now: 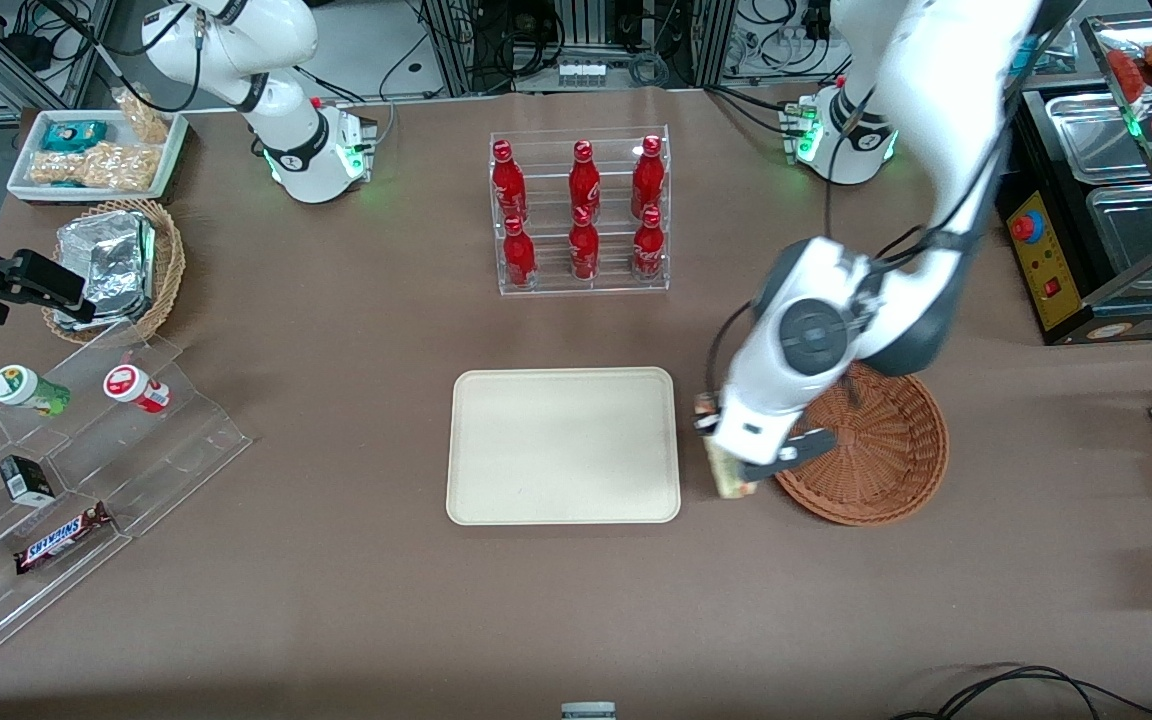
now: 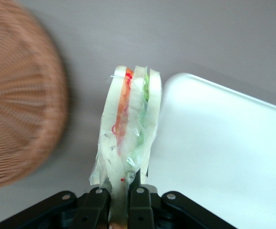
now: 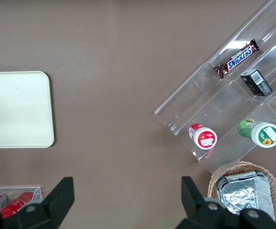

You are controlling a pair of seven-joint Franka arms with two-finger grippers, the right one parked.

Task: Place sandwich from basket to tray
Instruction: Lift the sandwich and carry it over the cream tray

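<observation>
Your working arm's gripper [image 1: 736,470] hangs over the strip of bare bench between the tray [image 1: 563,446] and the basket [image 1: 881,455], with its fingers [image 2: 138,200] pinched on the sandwich [image 2: 130,129]. The wrist camera shows the wedge held upright in its clear wrap, white bread outside and red-orange and green layers between. From the front you see the sandwich just beside the tray's short edge, clear of the basket's rim, and it is lifted, not resting on either.

The bench [image 1: 336,600] is covered in a plain brown mat. The cream tray lies flat near its middle, nothing on it. The reddish-brown basket sits toward the working arm's end. Farther from the front camera than the tray stands a clear rack [image 1: 581,212] of six red bottles [image 1: 584,180] in two rows.

Toward the parked arm's end you have a stepped clear display [image 1: 86,450] with two small round tubs [image 1: 28,388], a dark carton [image 1: 26,480] and a Snickers bar [image 1: 61,538]. Farther from the camera than that display sits a tan wicker basket [image 1: 168,262] holding foil packs [image 1: 106,265], then a white tray of snacks [image 1: 96,152].

Around the bench you can see aluminium framing, cables and power strips, and at the working arm's end a dark cabinet [image 1: 1056,260] with a red button on a yellow panel and metal pans [image 1: 1086,135] on top.
</observation>
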